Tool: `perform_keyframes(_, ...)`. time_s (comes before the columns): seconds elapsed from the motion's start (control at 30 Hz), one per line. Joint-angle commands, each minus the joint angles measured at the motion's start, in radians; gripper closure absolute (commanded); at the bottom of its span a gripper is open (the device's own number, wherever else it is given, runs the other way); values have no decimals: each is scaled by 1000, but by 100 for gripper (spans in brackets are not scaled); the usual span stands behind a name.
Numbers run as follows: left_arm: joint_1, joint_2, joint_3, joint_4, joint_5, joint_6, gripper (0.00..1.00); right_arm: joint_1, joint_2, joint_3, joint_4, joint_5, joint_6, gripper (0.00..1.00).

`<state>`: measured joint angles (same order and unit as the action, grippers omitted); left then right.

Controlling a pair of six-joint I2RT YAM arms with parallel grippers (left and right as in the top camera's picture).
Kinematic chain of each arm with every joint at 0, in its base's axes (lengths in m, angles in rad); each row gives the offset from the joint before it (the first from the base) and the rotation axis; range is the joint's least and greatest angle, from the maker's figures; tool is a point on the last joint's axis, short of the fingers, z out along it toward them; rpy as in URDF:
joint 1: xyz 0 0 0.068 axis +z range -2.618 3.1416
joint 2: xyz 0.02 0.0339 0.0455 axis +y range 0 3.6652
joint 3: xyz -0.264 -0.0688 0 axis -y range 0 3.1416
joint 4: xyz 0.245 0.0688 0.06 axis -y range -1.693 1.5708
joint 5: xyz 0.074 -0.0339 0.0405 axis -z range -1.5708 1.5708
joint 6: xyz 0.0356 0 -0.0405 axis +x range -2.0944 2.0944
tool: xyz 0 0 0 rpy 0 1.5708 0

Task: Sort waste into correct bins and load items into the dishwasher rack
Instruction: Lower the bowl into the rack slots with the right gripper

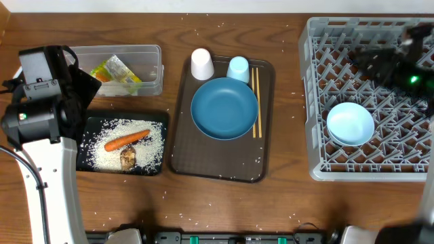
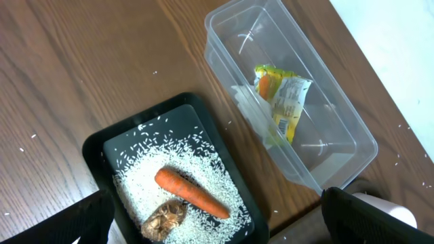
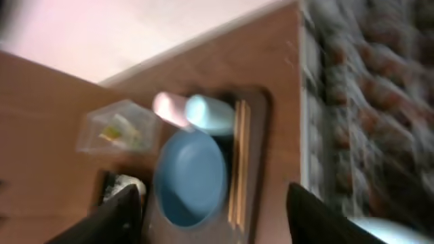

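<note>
The grey dishwasher rack [image 1: 380,41] stands at the right with the light blue bowl [image 1: 350,123] lying in it. My right gripper [image 3: 213,217] hovers above the rack, open and empty, its view blurred. The dark blue plate [image 1: 224,107], white cup [image 1: 201,64], light blue cup [image 1: 238,68] and chopsticks [image 1: 255,102] rest on the brown serving tray [image 1: 180,149]. The black tray [image 2: 102,146] holds rice [image 2: 142,169], the carrot [image 2: 190,192] and the brown lump [image 2: 164,220]. The foil wrapper [image 2: 285,102] lies in the clear tub [image 2: 352,135]. My left gripper [image 2: 217,227] hangs open above the black tray.
Loose rice grains are scattered over the wooden table [image 1: 285,203]. The left arm's white body [image 1: 47,169] stands along the left edge, beside the black tray. The table's back edge runs just behind the tub and the rack.
</note>
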<state>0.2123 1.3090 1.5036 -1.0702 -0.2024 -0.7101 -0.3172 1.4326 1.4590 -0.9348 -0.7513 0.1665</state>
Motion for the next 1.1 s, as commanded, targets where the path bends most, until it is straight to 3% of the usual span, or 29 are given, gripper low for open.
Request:
perform_keyframes(0.0,1,-2,8,-3,-16,-2,2,108,-49,-2,-128,443,30,36)
perform_keyframes(0.17,1,-2,8,-3,-16,-2,2,262,-50,-27,-259,683,210,36)
perform_keyframes(0.33,1,-2,8,-2,-16,-2,2,343,-43,-98,-235,684,237,36)
perform_keyframes(0.7,1,-2,8,-3,-16,-2,2,359,-32,-245,-145,772,245,36)
perform_keyframes(0.8,1,-2,8,-2,-16,-2,2,357,-30,-277,-106,808,270,41)
perform_keyframes(0.87,1,-2,8,-3,-16,-2,2,355,-21,-294,-86,807,275,51)
perform_keyframes(1.07,1,-2,8,-3,-16,-2,2,355,6,-311,-40,808,282,53)
